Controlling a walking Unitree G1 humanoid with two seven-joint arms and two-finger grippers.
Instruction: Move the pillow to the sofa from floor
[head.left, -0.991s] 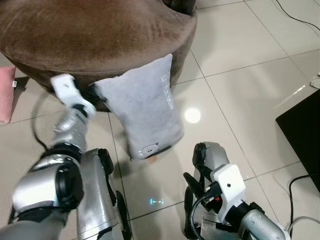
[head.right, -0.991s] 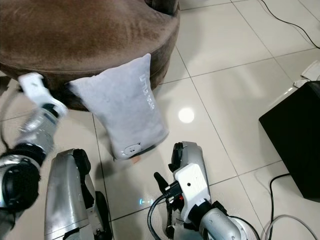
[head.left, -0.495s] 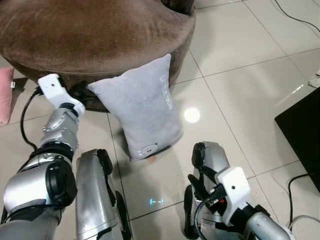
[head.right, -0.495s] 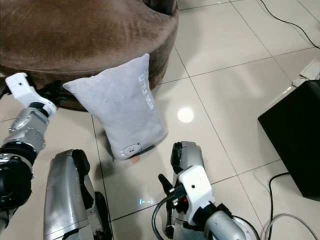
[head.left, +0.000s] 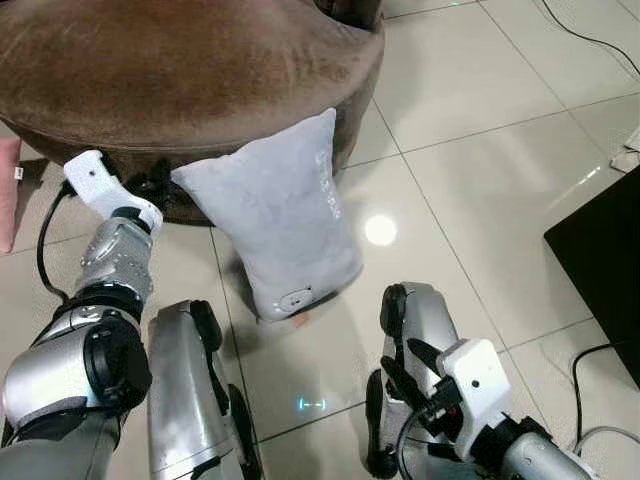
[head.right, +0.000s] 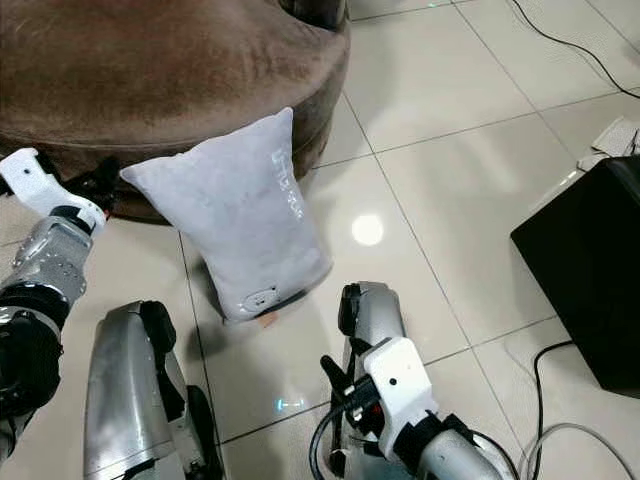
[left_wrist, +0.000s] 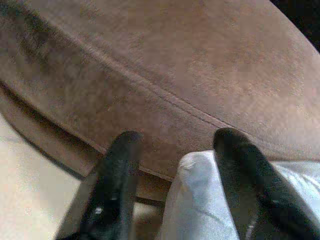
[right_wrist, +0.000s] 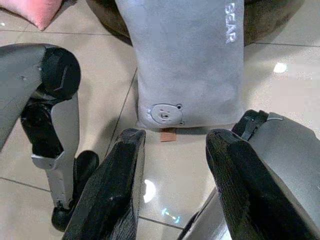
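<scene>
**Left gripper lined up on the pillow's top corner, pillow still propped on the floor**

Left eye view: the grey pillow (head.left: 285, 225) stands on end in the middle of the frame, its lower edge on the tiled floor (head.left: 480, 140) and its upper part leaning on the rounded side of the brown sofa (head.left: 190, 70), which spans the upper left. That lean is what keeps it upright. The left gripper (head.left: 160, 185) reaches in at centre left, just beside the pillow's upper corner, probably the easiest part to pinch because it stands free of the floor. The right gripper (head.left: 400, 375) hangs low at bottom centre, near the robot's own leg and apart from the pillow.

Right eye view: the same layout, plus more of the black box (head.right: 585, 270) at the right edge and a loose cable (head.right: 545, 435) at the bottom right, both well apart from the pillow.

Left wrist view: this fills in what the head camera hides. The two black fingers (left_wrist: 117, 185) stand wide apart, and the pillow's pale corner sits between them, closer to one finger, against the sofa's brown flank. I judge they have not closed on it.

Right wrist view: the right fingers (right_wrist: 122, 185) are spread too, holding nothing. Beyond them the pillow's face shows the word BEAR and a small bear patch near its lower edge, and a pink cushion (right_wrist: 35, 10) lies at the upper left
</scene>
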